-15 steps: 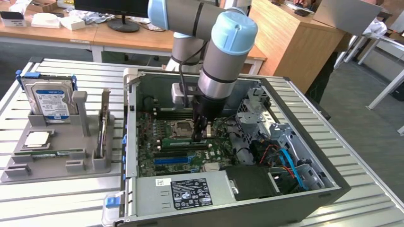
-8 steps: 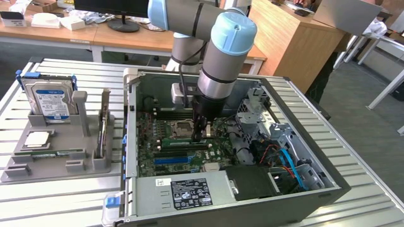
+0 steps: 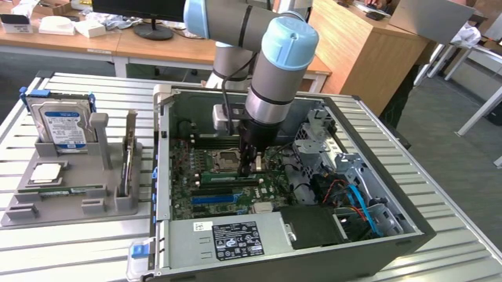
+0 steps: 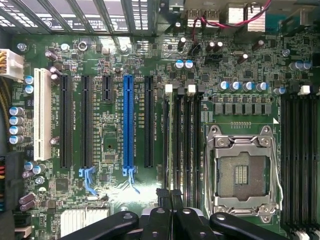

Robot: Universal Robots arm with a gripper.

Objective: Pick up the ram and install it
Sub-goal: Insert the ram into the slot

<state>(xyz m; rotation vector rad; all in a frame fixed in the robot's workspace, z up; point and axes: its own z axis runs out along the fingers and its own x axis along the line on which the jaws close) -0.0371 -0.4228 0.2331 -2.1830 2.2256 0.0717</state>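
1. The arm (image 3: 271,88) is made of round grey metal tubes with a dull sheen.
2. Pale blue domed caps (image 3: 290,38) close its joints.
3. Thin black rings mark the seams between the tubes and the joint housings.
4. A thin black cable (image 3: 225,94) runs alongside the lower tube.
5. A pale grey boxy block (image 3: 223,117) is fixed at the wrist.
6. The gripper (image 3: 249,167) is black and narrow. In the wrist view, its fingers (image 4: 163,202) are slim, flat-sided bars, flanked by glossy, rounded black links (image 4: 102,227).

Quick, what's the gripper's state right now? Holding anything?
Gripper: fingers shut, down at the memory slots; whether they hold anything cannot be told.
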